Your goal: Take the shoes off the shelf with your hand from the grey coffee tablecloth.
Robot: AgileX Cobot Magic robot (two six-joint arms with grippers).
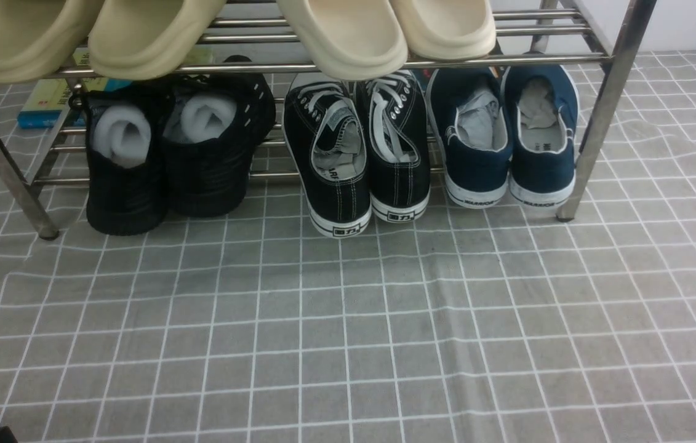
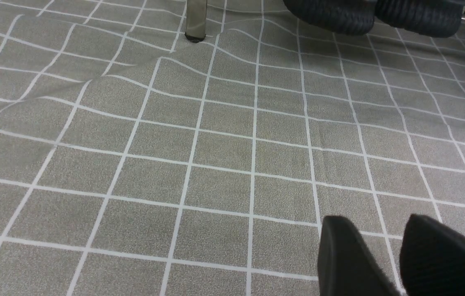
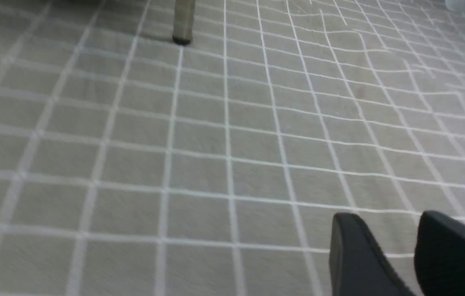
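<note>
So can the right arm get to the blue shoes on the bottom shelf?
Probably yes. The blue shoes sit at the shelf's right end, heels out, with only cloth before them. The right gripper is open and empty. The top tier hangs close above them, though.

Shoes (image 1: 477,169): toes hidden under the upper tier of the shelf (image 1: 599,123), far right.
Shelf: top cut off by the front view's edge.
Beige slippers (image 1: 341,37): far ends cut off too.
Flat blue-edged item (image 1: 46,101): far left behind the bars, print too small to read.
Left jaws: only two black tips show, slightly apart, the rest cut off.
Right jaws: the same, and that whole view is blurred.
All-black shoes (image 2: 331,16): only the near ends show in the left wrist view.
</note>
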